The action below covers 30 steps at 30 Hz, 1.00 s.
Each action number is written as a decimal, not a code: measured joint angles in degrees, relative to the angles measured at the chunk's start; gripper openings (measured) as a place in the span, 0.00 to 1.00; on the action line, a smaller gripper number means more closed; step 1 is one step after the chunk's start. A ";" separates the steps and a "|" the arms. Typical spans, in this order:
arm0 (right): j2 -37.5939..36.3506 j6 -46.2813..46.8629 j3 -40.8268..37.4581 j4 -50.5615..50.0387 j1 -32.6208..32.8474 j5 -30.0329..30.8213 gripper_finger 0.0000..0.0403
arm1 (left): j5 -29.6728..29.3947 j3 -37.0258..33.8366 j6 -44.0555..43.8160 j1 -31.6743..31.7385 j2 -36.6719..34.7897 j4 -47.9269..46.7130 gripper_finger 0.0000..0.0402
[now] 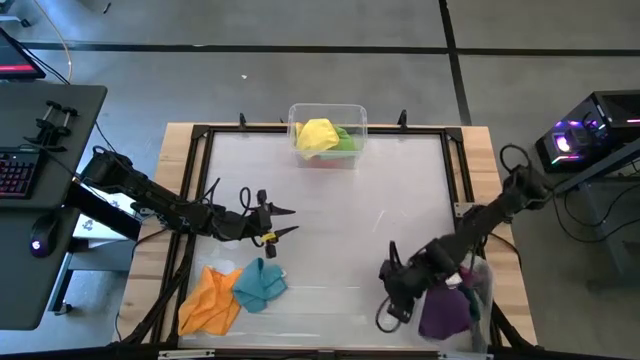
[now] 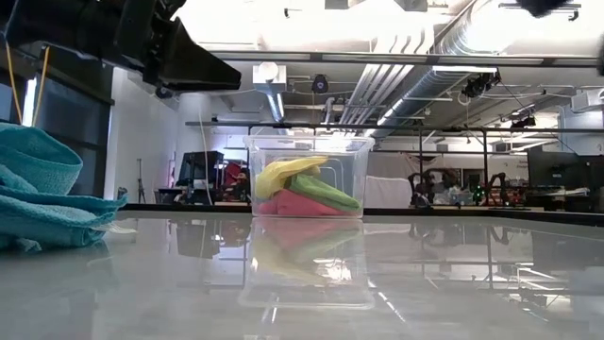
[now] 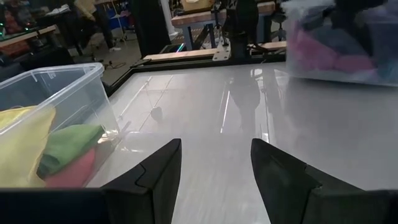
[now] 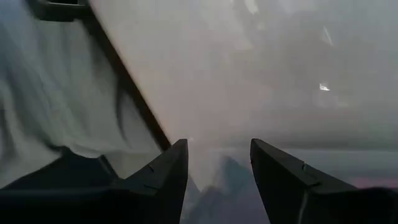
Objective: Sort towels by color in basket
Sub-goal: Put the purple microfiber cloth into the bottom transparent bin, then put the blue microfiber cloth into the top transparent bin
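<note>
Clear plastic tub: crumpled yellow, green, pink cloths inside. Left gripper, fingers parted, empty, well short of it. Right gripper likewise parted, empty.

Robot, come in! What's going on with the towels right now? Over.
Left tool open, empty, above mid-table. Right tool open, empty, beside purple towel bin. Orange towel and teal towel still loose on table. Yellow towel binned. Nothing blocking.
</note>
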 joint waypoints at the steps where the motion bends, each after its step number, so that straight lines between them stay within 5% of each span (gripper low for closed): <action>1: 0.16 1.31 0.06 0.84 0.77 -0.03 0.42 | 0.00 0.00 0.00 0.00 -0.02 0.14 0.45; 23: -3.57 -4.50 -0.08 11.30 1.50 4.46 0.42 | 0.00 0.00 0.09 -0.04 0.00 0.72 0.45; 30: -3.57 -22.88 -0.14 22.14 -2.53 8.13 0.42 | -0.02 0.00 0.12 -0.67 0.00 0.84 0.45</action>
